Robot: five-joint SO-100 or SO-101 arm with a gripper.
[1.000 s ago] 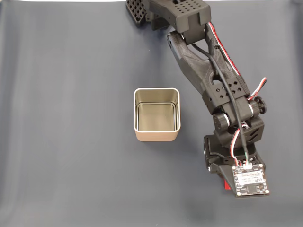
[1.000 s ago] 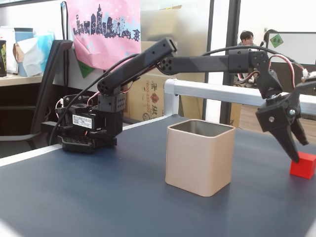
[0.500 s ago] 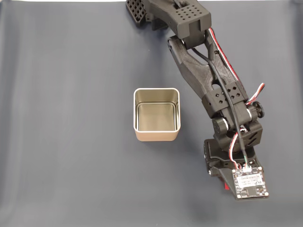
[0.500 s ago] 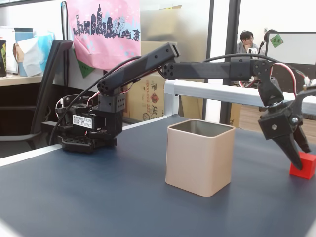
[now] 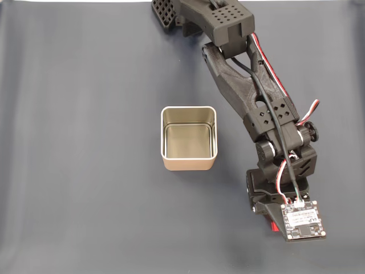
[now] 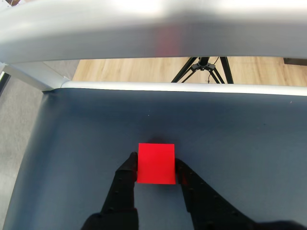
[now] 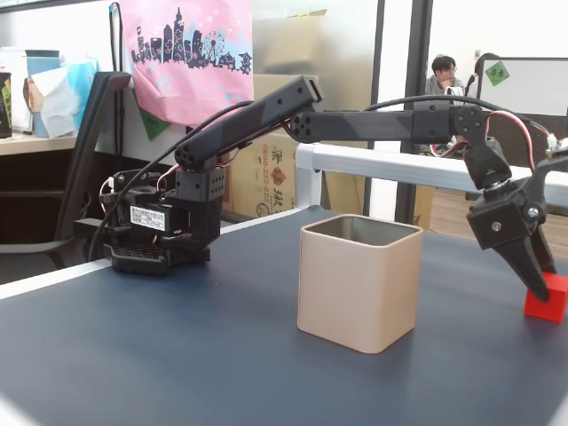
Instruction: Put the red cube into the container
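Resting on the dark blue mat, the red cube [image 6: 156,163] sits squarely between the two black fingers of the gripper [image 6: 156,168], one fingertip [image 6: 130,163] just beside its left face and the other at its right face in the wrist view; whether the pads already press cannot be told, so jaws set narrowly around the block, grip unconfirmed. Seen low at the right edge of a fixed view, same cube [image 7: 545,296] on the mat with the gripper [image 7: 538,286] tilted down onto it; well apart, toward the middle of the mat, the container [image 7: 358,282], upright, lidless, nothing visible inside [image 5: 189,141]. For this step, judged best: closing evenly on the two flat side faces, keeping the block centred and not pushed toward the table edge close behind it, squeezing firmly before any lift, then rising high enough to clear the pale rim. Around all that: a white label with small unreadable print on the arm base [image 7: 153,216], a small circuit board with illegible print on the wrist [image 5: 304,220], and a pink skyline banner [image 7: 186,58] without legible words.
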